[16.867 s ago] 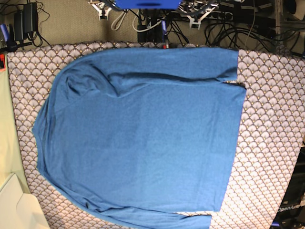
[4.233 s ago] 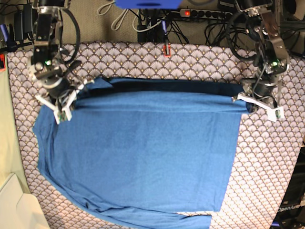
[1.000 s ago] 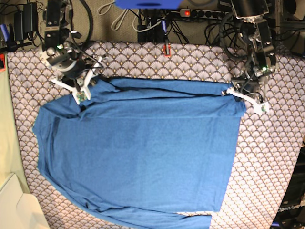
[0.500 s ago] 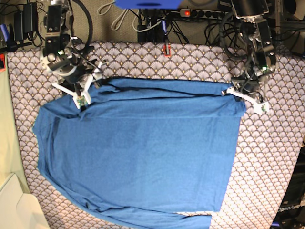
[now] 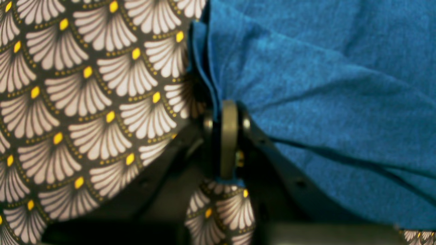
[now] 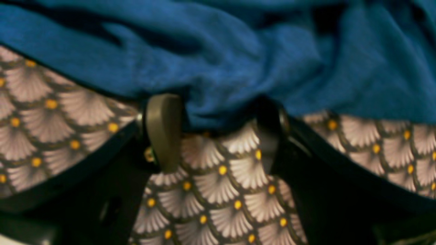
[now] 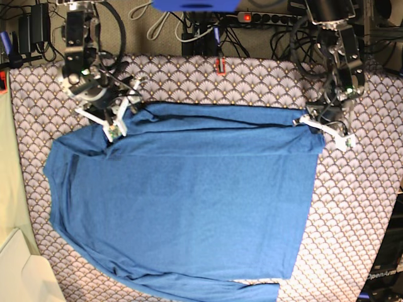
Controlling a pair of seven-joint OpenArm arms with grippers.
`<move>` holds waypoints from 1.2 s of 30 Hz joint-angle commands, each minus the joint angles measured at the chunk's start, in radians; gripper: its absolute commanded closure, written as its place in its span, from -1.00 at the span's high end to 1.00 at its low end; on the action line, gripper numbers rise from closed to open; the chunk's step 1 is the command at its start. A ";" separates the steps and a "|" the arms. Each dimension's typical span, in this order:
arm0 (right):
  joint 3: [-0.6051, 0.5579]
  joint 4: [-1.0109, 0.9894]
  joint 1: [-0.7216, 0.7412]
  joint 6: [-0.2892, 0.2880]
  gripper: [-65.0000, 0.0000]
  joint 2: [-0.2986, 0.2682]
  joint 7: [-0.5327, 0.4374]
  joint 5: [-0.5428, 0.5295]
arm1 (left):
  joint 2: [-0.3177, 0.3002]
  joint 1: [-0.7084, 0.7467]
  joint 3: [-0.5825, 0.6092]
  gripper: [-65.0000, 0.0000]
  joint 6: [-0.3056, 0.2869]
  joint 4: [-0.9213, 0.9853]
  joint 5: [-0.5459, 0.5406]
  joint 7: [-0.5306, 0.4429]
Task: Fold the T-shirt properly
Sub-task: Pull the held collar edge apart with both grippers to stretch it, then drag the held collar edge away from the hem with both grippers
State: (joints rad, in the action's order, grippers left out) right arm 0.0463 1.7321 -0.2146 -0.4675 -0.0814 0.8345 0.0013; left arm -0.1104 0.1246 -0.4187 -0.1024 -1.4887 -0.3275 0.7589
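The blue T-shirt [image 7: 189,201] lies flat on the patterned cloth, its far long edge folded over toward the middle. My left gripper [image 7: 307,121] is at the shirt's far right corner; in the left wrist view it [image 5: 224,112] is shut on the shirt's layered edge [image 5: 323,85]. My right gripper [image 7: 113,131] is at the far left shoulder area. In the right wrist view it [image 6: 218,126] has its fingers [image 6: 163,132] apart, with a bunch of shirt fabric [image 6: 221,51] lying between the tips.
The scallop-patterned cloth [image 7: 359,207] covers the table. Cables and a power strip [image 7: 264,19] lie beyond the far edge. A small red object [image 7: 220,65] sits at the far edge. A cream box [image 7: 19,270] is at the near left corner.
My right gripper has shifted a little rightward and toward the near side along the shirt's shoulder. My left gripper and the shirt's right corner have stayed in place.
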 commanded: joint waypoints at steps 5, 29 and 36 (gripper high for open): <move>-0.024 0.018 0.007 -0.003 0.09 -0.005 -0.027 -0.004 | -0.008 -0.006 -0.001 -0.99 -0.003 -0.013 -0.005 0.004; -0.018 -0.037 -0.006 -0.004 -1.00 -0.033 -0.056 -0.002 | -0.008 0.000 -0.004 -0.99 -0.003 -0.020 -0.005 0.009; -0.021 0.125 -0.079 -0.004 -1.00 -0.044 -0.057 -0.002 | -0.030 0.028 -0.006 -0.99 -0.003 -0.053 -0.009 0.009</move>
State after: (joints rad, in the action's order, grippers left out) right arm 0.0231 1.8374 -0.3054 -0.4709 -0.1207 0.8005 0.0109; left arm -0.1322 0.1616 -0.4191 -0.1066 -1.5230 -0.3408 0.7784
